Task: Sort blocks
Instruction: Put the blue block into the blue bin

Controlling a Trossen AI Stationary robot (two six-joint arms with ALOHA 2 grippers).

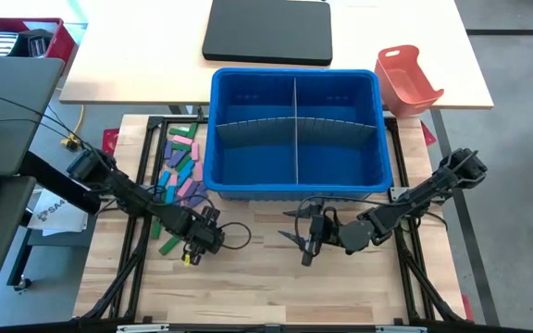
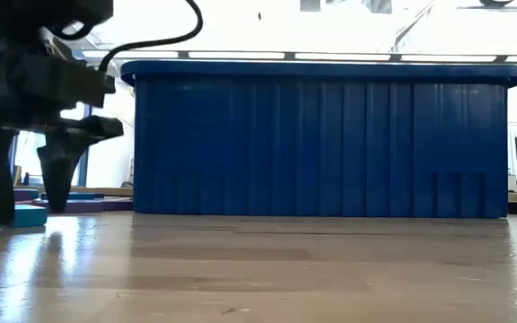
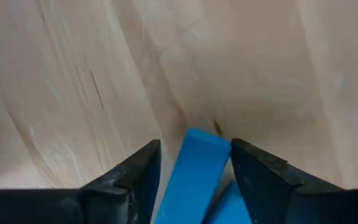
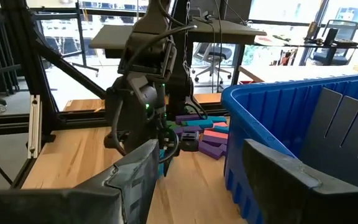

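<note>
Left wrist view: our left claw (image 3: 194,171) straddles a blue block (image 3: 194,177), unclenched; we judge pickup underway, squeezing next. Right claw (image 4: 197,180) waits released.

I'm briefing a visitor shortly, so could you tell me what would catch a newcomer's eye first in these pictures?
The big blue bin with its grey divider fills the table's middle. To its left lies a heap of coloured blocks. In front, the left gripper straddles a blue block, while the right gripper waits open nearby.

Only a fragment reads — "SA" on a white sheet (image 1: 52,215) beside the table — nothing else legible.
</note>
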